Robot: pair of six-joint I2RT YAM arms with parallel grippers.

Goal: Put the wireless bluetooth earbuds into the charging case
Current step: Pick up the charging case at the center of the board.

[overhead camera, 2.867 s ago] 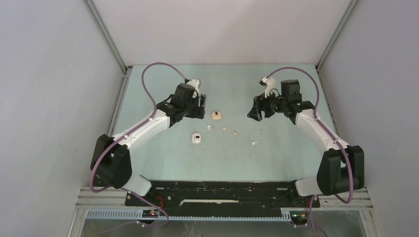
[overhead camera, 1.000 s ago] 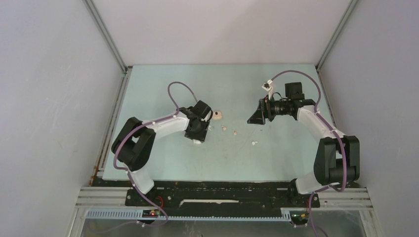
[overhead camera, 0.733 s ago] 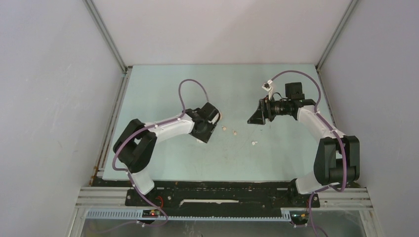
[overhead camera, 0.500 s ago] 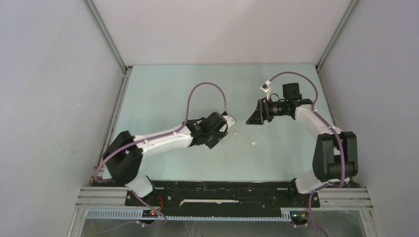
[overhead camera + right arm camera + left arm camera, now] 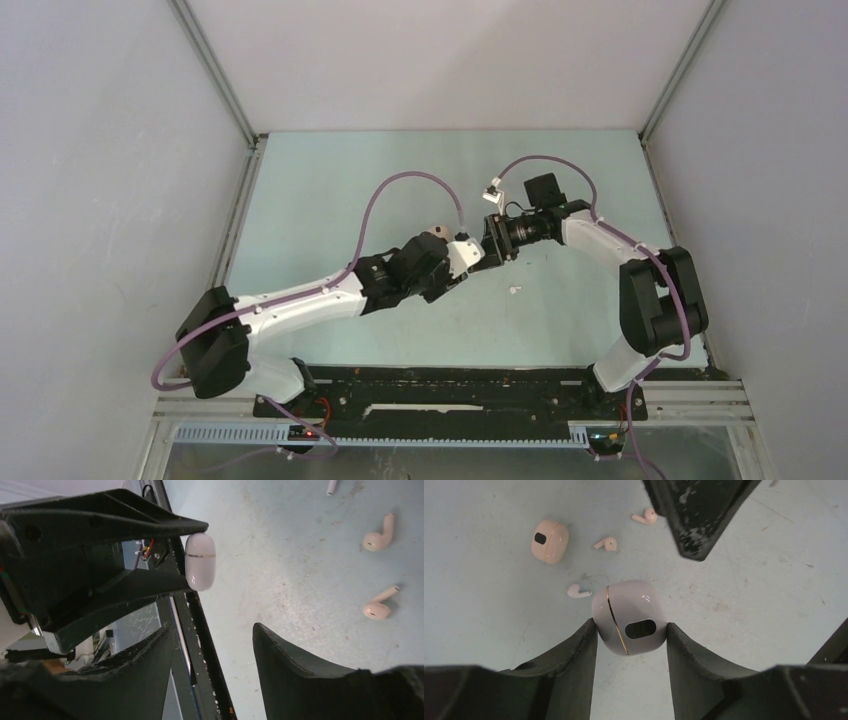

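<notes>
Since the white case (image 5: pixel 629 616) looks closed, with the gold seam unbroken, no bud can be seated yet. The case is held in the left tool (image 5: pixel 630 629), lifted clear of the tabletop (image 5: pixel 744 610) and presented toward the right arm.

The grip is taken across the seam, one pad on each half, so the lid is clamped shut by the hold itself. That pose is judged a hand-over or regrasp, not an opening: the ends of the case are left free to be caught from the other side.

The right tool (image 5: pixel 212 627) is set with jaws apart and nothing between them. It is aimed at the case and close to it, but no contact is seen.

All the buds are seen loose on the tabletop, none in a case:
- The white bud (image 5: pixel 578 591) lies on the surface just beside the held case, as seen from the left wrist.
- Two tan buds (image 5: pixel 606 543) lie further off, near the tan case (image 5: pixel 550 541), which seems shut too.
- The second white bud (image 5: pixel 515 290) lies apart, on the right arm's side.

Next step, as judged: the case is to be taken or steadied by the right tool so the lid half can be freed.

Risk — the shell is smooth and rounded and the contact patches are small, so a squirt out of the pads is likely if closing is off-centre.
</notes>
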